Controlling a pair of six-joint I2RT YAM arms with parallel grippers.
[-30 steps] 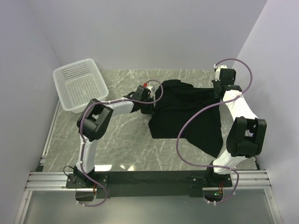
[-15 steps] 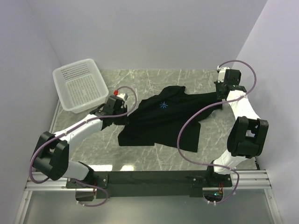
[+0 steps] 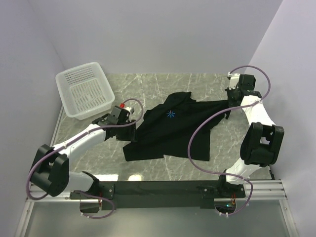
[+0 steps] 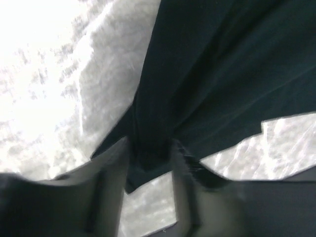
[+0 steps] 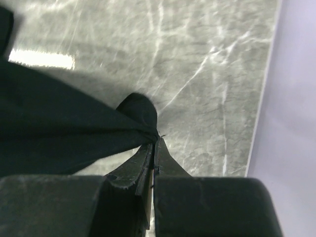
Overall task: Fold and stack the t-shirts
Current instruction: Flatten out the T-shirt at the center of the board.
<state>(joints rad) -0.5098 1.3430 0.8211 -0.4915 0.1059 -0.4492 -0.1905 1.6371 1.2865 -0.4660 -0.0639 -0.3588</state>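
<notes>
Right gripper (image 5: 154, 146) pinches the t-shirt (image 3: 170, 131) at 2 o'clock; left gripper (image 4: 148, 165), jaws apart, straddles its 9 o'clock edge.

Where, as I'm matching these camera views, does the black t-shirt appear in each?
Top external: t-shirt spread across the centre.
Left wrist: t-shirt fills the upper right, its edge inside the left claw.
Right wrist: t-shirt at left, pinched by the right claw.
Shared landmark: grey marble table.
</notes>
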